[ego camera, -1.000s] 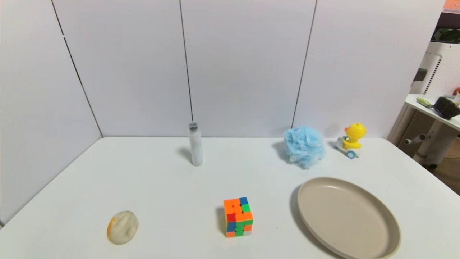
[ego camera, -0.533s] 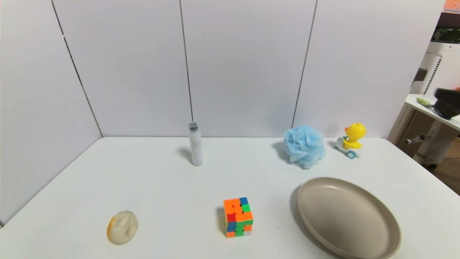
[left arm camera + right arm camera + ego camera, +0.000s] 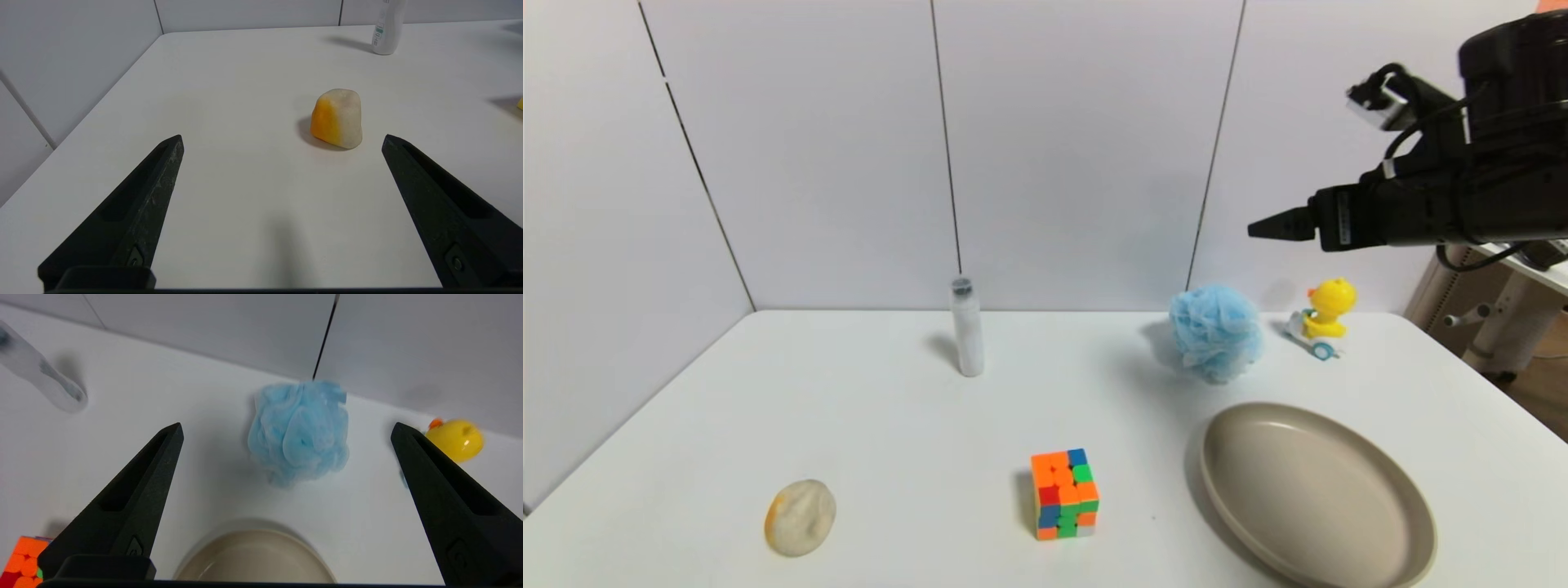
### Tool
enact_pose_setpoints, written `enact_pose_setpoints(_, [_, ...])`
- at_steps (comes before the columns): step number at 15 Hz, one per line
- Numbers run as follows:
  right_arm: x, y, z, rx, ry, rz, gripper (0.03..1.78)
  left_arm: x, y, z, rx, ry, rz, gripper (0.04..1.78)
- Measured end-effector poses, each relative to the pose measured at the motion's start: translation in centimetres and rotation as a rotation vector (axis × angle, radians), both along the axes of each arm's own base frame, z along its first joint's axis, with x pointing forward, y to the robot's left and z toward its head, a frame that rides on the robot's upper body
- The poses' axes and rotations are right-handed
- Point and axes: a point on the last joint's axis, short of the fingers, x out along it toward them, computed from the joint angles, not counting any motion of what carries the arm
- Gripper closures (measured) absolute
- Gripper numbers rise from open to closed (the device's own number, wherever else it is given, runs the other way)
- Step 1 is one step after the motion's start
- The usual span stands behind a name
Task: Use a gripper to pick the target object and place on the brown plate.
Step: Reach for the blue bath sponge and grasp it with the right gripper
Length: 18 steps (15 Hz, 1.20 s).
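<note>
The light blue mesh bath pouf [image 3: 1215,331] sits at the back right of the white table, also in the right wrist view [image 3: 300,430]. The beige-brown plate [image 3: 1388,539] lies in front of it, near the table's front right; its rim shows in the right wrist view [image 3: 253,535]. My right gripper [image 3: 1262,229] is high in the air above and right of the pouf, open and empty [image 3: 286,430]. My left gripper [image 3: 282,139] is open and empty, low over the table's left side, out of the head view.
A yellow duck toy [image 3: 1323,317] stands right of the pouf. A multicoloured puzzle cube [image 3: 1063,492] sits left of the plate. A white bottle [image 3: 967,327] stands at the back centre. A white and orange lump [image 3: 800,516] lies front left.
My right arm has swung into the head view from the right and now hangs above the pouf and duck. Nothing on the table has moved.
</note>
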Motion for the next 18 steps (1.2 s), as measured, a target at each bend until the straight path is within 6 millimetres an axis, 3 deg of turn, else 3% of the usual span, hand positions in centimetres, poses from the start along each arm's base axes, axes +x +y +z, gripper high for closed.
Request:
enact_pose_setpoints(2, [2.3,0.2,-1.7,-0.027,0.137,-0.012,0.06,0.0,0.0,0.0,0.000,0.000,0.000,0.07])
enact_pose_setpoints(8, [8.3,0.4,-5.0,-0.036,0.213,-0.038,0.06,0.0,0.0,0.0,0.000,0.000,0.000,0.07])
enact_pose_setpoints(18, [11.8,2.1,-8.7,-0.067,0.392,-0.011,0.06,0.0,0.0,0.0,0.000,0.000,0.000,0.07])
